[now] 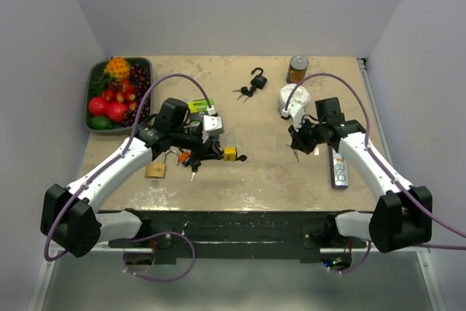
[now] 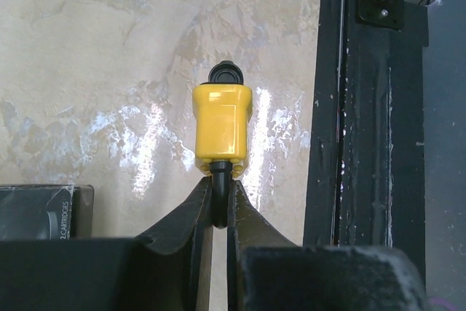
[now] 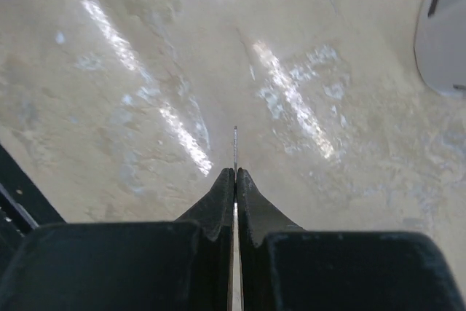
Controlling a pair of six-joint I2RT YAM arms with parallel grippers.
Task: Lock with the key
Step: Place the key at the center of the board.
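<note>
A yellow padlock (image 1: 230, 154) is held above the table in front of the left arm. In the left wrist view the yellow padlock (image 2: 222, 130) points away from me, and my left gripper (image 2: 217, 186) is shut on its black shackle (image 2: 218, 176). In the top view the left gripper (image 1: 217, 152) is at the lock's left side. My right gripper (image 1: 295, 146) hovers right of centre, apart from the lock. It is shut on a thin metal key (image 3: 235, 147), seen edge-on and sticking out past the right gripper (image 3: 235, 174) tips.
A black padlock (image 1: 258, 78) with keys (image 1: 244, 92) lies at the back centre. A brass padlock (image 1: 156, 170) lies by the left arm. A fruit tray (image 1: 93, 84), a can (image 1: 297, 69), a white object (image 1: 293, 100) and a box (image 1: 339, 168) stand around. The table's front edge (image 2: 364, 143) is close.
</note>
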